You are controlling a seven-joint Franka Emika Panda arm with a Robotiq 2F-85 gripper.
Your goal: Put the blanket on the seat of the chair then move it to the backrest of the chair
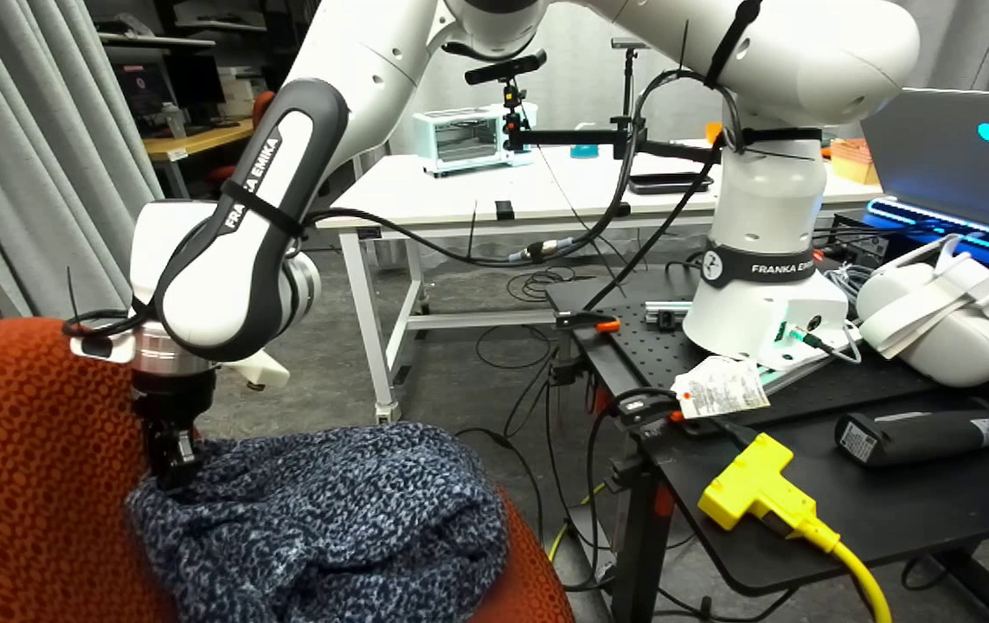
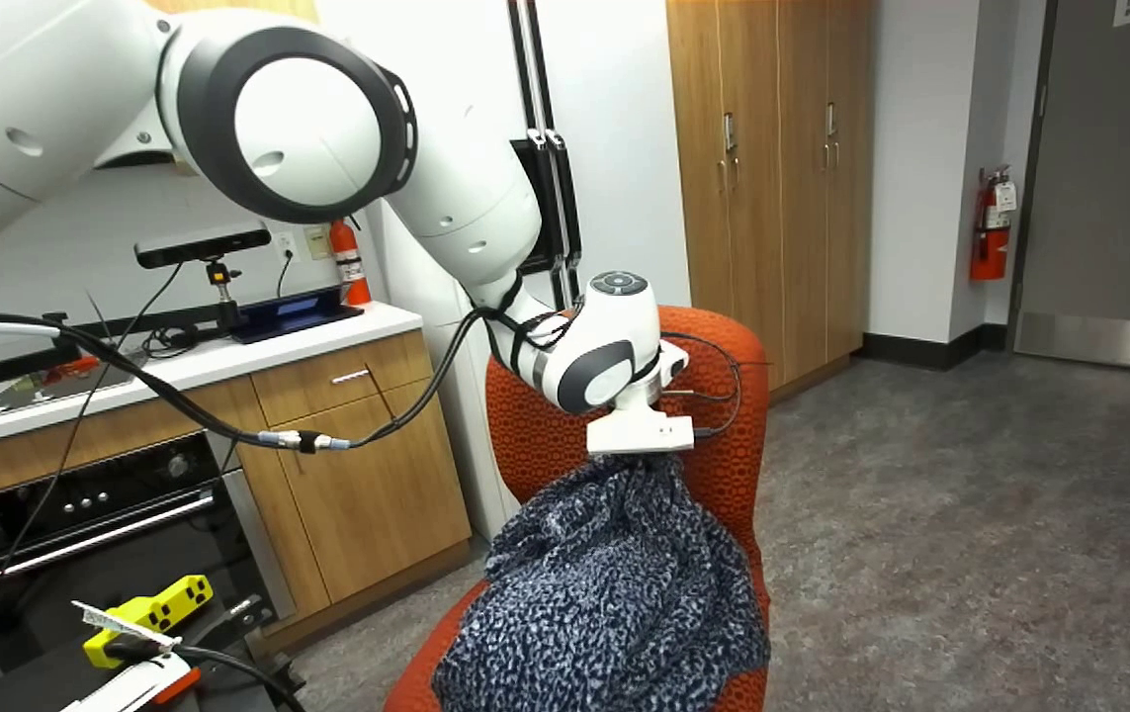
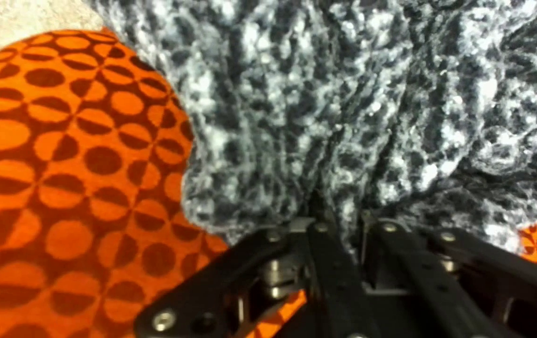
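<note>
Your hand point(image 3: 342, 223) pinches the blanket point(image 2: 614, 593) near the backrest point(image 1: 35, 459). Lift it high, then lay it evenly over the top.

A white, black-trimmed Franka Emika robot arm point(image 1: 364, 78) is spanning the top of the frame in an exterior view, its black gripper point(image 1: 174, 476) pointing down and touching the upper left edge of a dark blue, white-flecked fabric blanket point(image 1: 356, 519). The blanket is lying in folds on an orange, patterned fabric chair point(image 1: 27, 467) at lower left. A yellow plastic outlet block point(image 1: 758, 484) is resting on a black table point(image 1: 883, 519) at lower right, while a pale blue, boxy toaster oven point(image 1: 459, 140) is standing on a white table point(image 1: 425, 195) at upper centre.
</note>
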